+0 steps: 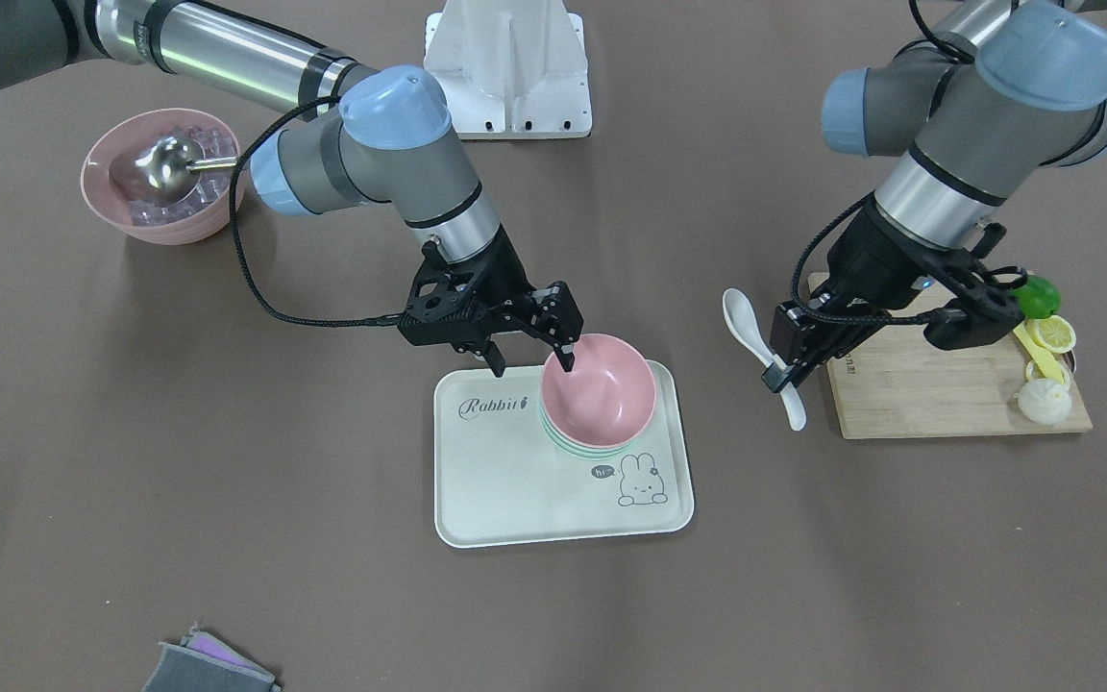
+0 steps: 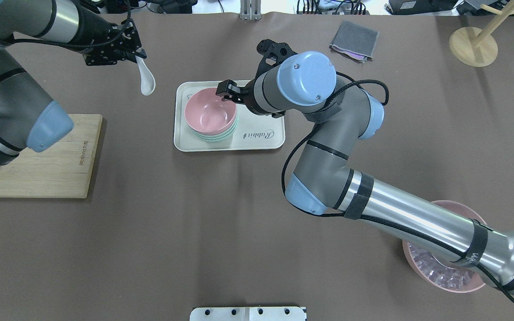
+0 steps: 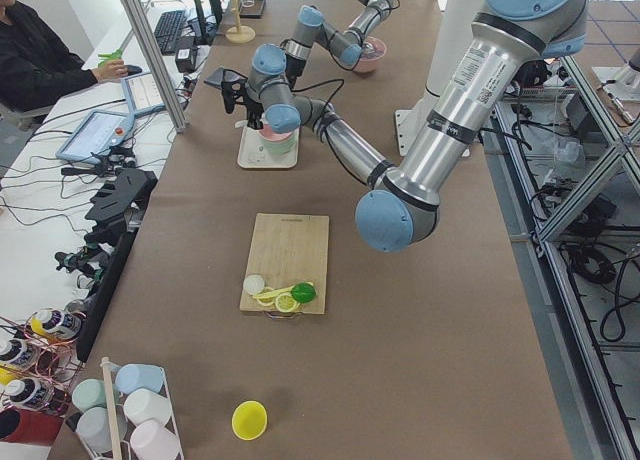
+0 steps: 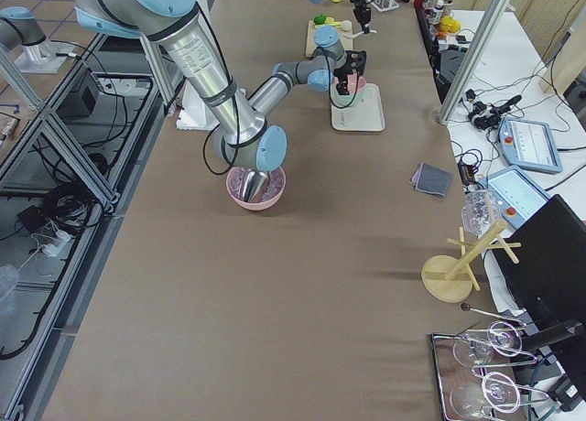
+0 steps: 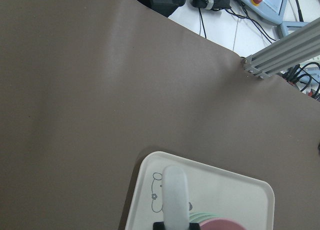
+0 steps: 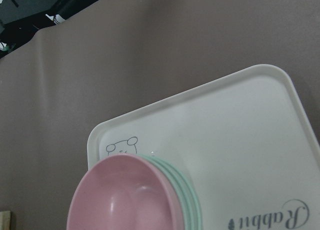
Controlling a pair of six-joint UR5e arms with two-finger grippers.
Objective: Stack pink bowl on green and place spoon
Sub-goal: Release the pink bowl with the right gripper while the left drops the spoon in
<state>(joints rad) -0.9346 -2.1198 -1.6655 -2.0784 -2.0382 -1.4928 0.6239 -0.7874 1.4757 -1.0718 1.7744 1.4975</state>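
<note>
The pink bowl (image 1: 602, 389) sits nested on a stack of green bowls (image 1: 573, 447) on the white rabbit tray (image 1: 505, 490). My right gripper (image 1: 532, 363) is open at the bowl's rim, with one finger inside the bowl and the other outside it over the tray. The overhead view shows the same bowl (image 2: 208, 116) and right gripper (image 2: 224, 91). My left gripper (image 1: 782, 375) is shut on the handle of a white spoon (image 1: 755, 346) and holds it in the air between the tray and the cutting board. The spoon also shows in the overhead view (image 2: 146, 80) and the left wrist view (image 5: 175, 200).
A second pink bowl (image 1: 164, 178) with ice and a metal scoop stands under my right arm. A wooden cutting board (image 1: 938, 394) carries lemon slices and a lime. A grey cloth (image 2: 355, 40) and a wooden stand (image 2: 473, 44) lie at the far side.
</note>
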